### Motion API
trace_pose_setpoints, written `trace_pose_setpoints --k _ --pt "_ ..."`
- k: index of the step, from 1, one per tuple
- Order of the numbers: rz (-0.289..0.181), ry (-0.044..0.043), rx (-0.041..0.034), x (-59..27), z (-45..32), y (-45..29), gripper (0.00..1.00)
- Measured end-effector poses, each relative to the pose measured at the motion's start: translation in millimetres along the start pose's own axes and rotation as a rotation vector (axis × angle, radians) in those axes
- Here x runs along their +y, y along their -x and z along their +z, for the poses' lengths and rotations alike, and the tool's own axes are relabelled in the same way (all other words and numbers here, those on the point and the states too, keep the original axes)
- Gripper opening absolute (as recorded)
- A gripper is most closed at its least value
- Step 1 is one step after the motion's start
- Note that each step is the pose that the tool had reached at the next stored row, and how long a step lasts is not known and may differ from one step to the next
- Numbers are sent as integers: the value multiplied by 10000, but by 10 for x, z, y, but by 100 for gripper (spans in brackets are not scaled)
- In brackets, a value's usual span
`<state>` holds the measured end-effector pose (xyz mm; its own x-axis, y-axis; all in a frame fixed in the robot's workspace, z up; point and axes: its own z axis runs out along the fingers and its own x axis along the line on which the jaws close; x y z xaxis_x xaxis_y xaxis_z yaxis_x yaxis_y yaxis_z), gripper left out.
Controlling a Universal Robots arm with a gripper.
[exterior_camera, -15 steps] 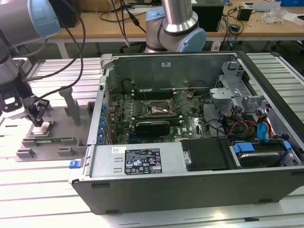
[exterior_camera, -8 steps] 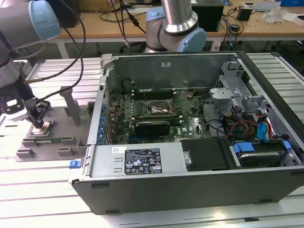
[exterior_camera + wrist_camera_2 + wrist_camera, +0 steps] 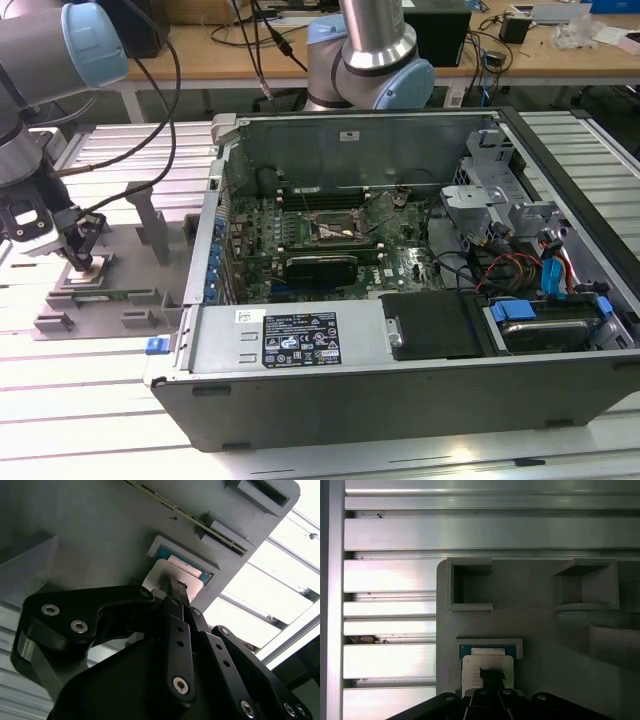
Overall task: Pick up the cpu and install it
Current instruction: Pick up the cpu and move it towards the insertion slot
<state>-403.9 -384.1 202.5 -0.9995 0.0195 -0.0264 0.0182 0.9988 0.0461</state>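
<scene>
Plainly the work is at its pick-up end: the gripper [image 3: 82,258] is down on the grey tray [image 3: 125,292], which lies on the slatted metal surface [image 3: 80,410] toward its edge at the exterior view's left, just beside the open computer case [image 3: 300,400]. The cpu [image 3: 475,672] lies flat in a shallow framed pocket [image 3: 490,642] of that tray. Its silver lid faces up, and a strip of its green board shows along the pocket's wall. The pocket is there, I judge, to keep the cpu square and in a known spot, so that the arm can come straight down on it. In both wrist views the gripper's fingers [image 3: 175,622] are drawn almost together, with their tips against the middle of the lid rather than spread to its edges. Whether they have any real hold on the cpu I cannot tell, and nothing shows it lifted clear of the pocket. The arm reaches it from above, which suits a flat part sitting in a recess. Two other square recesses [image 3: 470,587] lie further along the tray, toward its edge. Inside the case the motherboard [image 3: 270,235] lies flat on the case floor, facing up. Its black-framed socket [image 3: 335,232] sits near the board's middle, well apart from the tray, with the case wall between them. By my judgement the install part of the job is not yet begun.
</scene>
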Motion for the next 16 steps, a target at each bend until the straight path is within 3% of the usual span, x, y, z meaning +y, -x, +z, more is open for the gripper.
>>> trace_pose_setpoints --k 1,8,10,11,16 --pt "-1 0 0 0 0 0 11" --pt "-3 0 1 0 0 0 54" --pt "-3 0 1 0 0 0 54" --pt "-4 0 1 0 0 0 60" --pt "-5 1 0 -1 57 -3 60"
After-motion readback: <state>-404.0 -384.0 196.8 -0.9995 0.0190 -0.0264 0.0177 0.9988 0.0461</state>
